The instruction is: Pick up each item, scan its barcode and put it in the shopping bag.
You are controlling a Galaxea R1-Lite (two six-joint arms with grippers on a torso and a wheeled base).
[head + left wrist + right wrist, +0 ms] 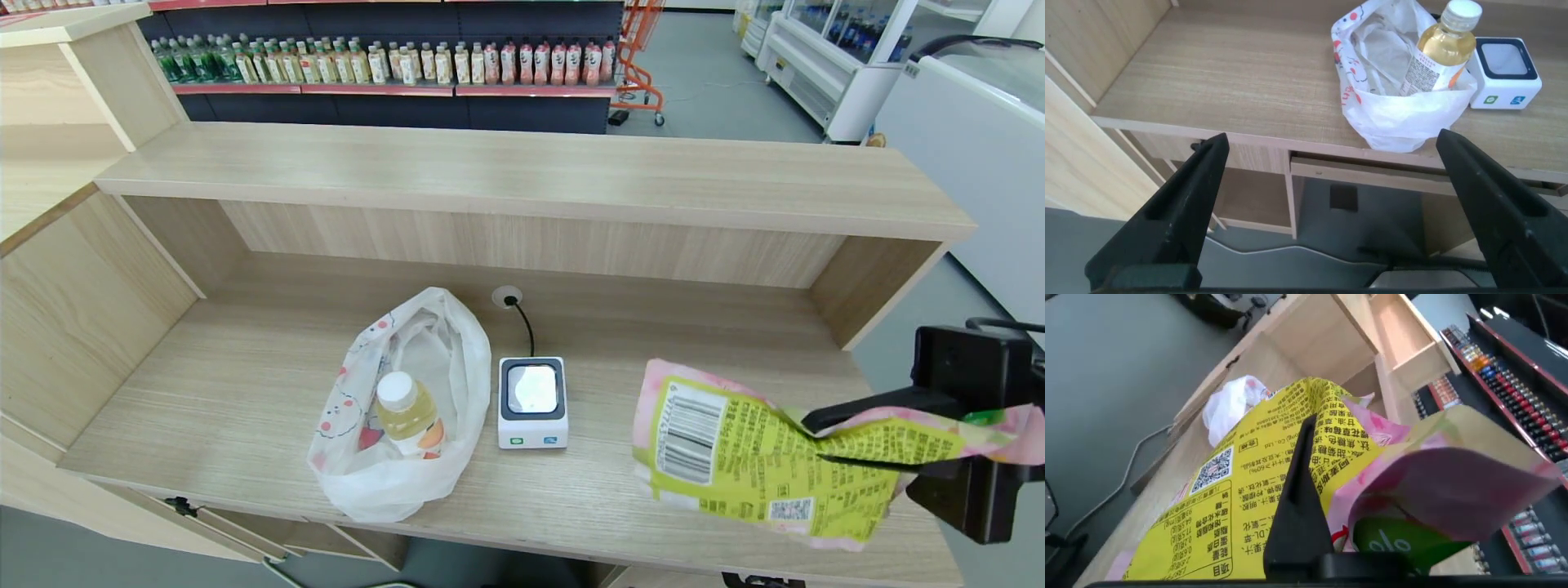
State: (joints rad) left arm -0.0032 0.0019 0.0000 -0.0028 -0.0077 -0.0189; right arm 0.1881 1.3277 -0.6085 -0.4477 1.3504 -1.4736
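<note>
1. Now the right gripper (816,441) pinches a packet (727,457) by one end over the counter (245,384), with the barcode side facing up.
2. Its packet hangs at about 4 o'clock from the scanner (532,400), apart from it.
3. At the scanner's 9 o'clock, just beside it, the bag (359,478) lies open with a bottle (408,415) inside.
4. Off the counter's near edge, at about 7 o'clock from the bag, the left gripper (1333,147) hangs with fingers spread wide, holding nothing.
</note>
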